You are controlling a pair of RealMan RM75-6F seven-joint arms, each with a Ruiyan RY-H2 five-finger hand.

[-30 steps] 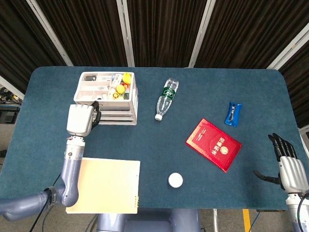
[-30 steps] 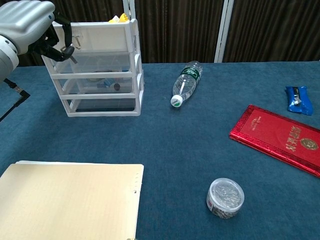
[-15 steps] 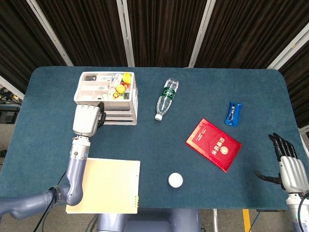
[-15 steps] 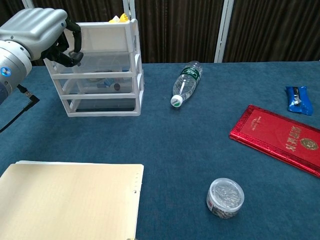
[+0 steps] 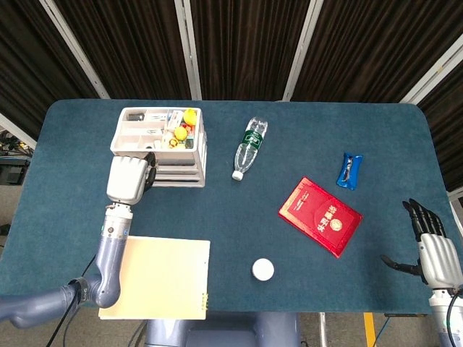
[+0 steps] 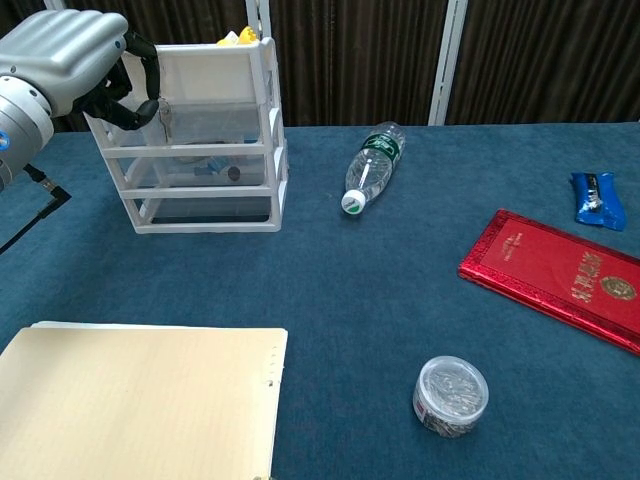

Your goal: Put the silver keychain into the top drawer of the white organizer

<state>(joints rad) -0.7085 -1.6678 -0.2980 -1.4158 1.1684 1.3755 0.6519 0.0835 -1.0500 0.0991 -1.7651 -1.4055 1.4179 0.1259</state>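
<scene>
Left hand (image 6: 75, 62) curled against front edge of white organizer (image 6: 205, 140), silver keychain (image 6: 164, 117) dangling at top drawer face. Right hand (image 5: 434, 249) at bench's (image 5: 239, 217) four o'clock corner, fingers apart, nothing held. Several objects between

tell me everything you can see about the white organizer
The white organizer is a small plastic frame with stacked clear-fronted drawers, standing upright on the blue table near its far left part. From the head view its top holds small items, some yellow. Faint contents show through the lower drawer fronts in the chest view. The left hand is at its front left top corner, fingers curled against the top drawer front; contact looks likely but cannot be confirmed.
</scene>
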